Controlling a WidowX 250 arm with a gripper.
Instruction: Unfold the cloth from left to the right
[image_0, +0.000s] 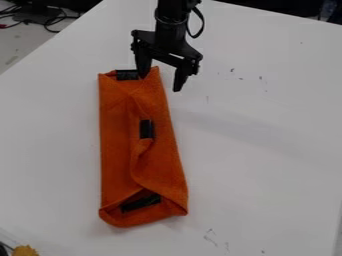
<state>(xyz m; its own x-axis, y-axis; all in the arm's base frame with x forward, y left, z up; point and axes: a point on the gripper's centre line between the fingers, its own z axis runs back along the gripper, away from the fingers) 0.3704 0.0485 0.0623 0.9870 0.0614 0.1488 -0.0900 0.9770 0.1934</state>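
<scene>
Hanging at the far corner of the orange cloth (117, 150), the claw (160, 82) has its fingers apart, one covering part of the fabric; folded cloth extends nearer the camera; cables (45, 23) lie up-left, yellow object (25, 251) down-left

- Table (267, 160): 1.
- Cloth (117, 150): 1, 8 o'clock.
- Patches (147, 129): 3, at cloth's 12 o'clock, centre, 6 o'clock.
- Gripper (160, 82): 1, 12 o'clock.
- Fingers (143, 65): 2.
- Yellow item (25, 251): 1, 7 o'clock.
- Cables (48, 23): several, 11 o'clock.
</scene>
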